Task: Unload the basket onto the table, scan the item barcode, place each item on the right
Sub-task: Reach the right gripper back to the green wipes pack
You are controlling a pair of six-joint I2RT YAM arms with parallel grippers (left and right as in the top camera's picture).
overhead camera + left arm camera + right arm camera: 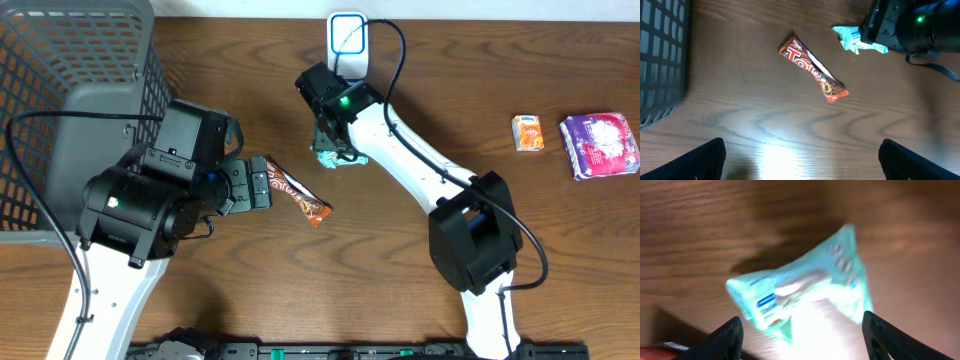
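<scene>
A teal plastic packet (800, 287) with a blue label lies on the wooden table (420, 90), partly washed out by glare. My right gripper (800, 340) hangs open just above it, one finger on either side of its near end. From overhead the packet (340, 158) peeks out beneath the right gripper (333, 148). A red chocolate bar (812, 69) lies diagonally in front of my left gripper (802, 160), which is open and empty. Overhead, the bar (300, 196) sits right next to the left gripper (262, 185). A white scanner (348, 42) stands at the table's far edge.
A grey mesh basket (70, 70) fills the far left corner. A small orange box (528, 132) and a purple packet (600, 144) lie at the right. A black cable (395, 45) curves over the right arm.
</scene>
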